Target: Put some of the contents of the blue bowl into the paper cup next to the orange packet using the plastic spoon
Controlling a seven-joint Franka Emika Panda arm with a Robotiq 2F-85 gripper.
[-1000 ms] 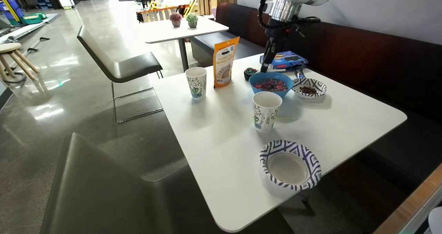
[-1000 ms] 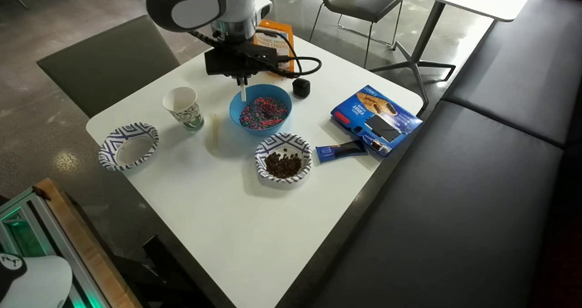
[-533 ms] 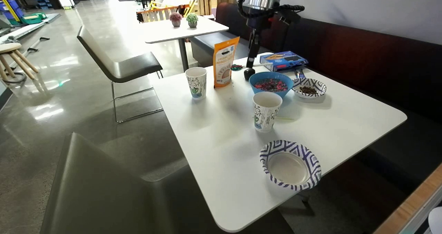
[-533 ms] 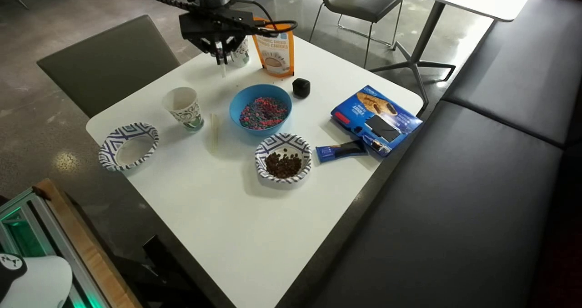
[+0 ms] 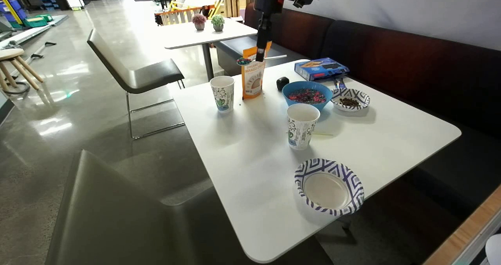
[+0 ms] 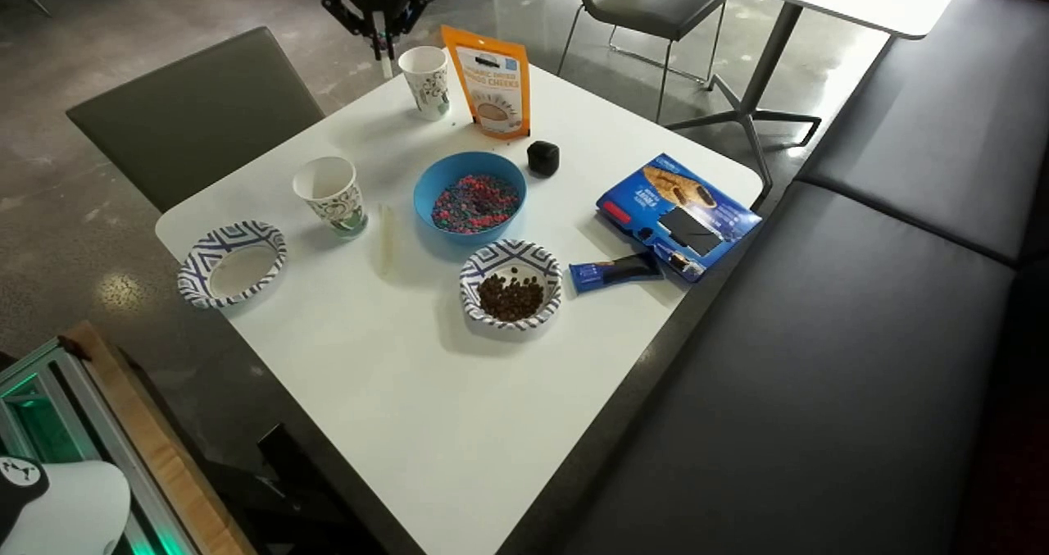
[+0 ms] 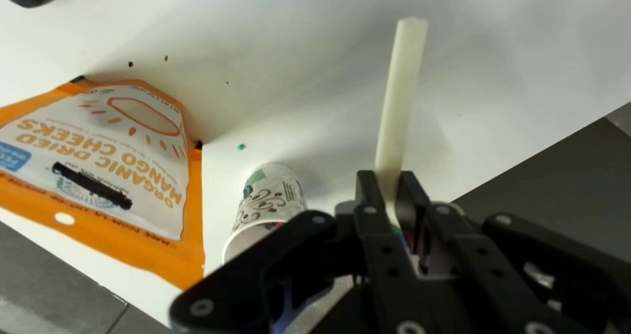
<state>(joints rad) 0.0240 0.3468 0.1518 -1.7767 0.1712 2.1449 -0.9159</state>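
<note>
Wrist view: pinching plastic spoon (image 7: 401,92) by handle in gripper (image 7: 388,178), closed to handle thickness. Holding roughly level, likely to avoid spilling heaped bits (image 5: 243,61). Hanging high, presumably for rim clearance, to one side of paper cup (image 6: 426,89) near orange packet (image 6: 496,88). Not yet over cup mouth.

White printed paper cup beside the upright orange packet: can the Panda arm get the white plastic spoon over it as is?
Probably yes: the black gripper holds the spoon raised near the cup, whose open mouth faces up, and the packet stands on the cup's far side, apparently not between them.
</note>
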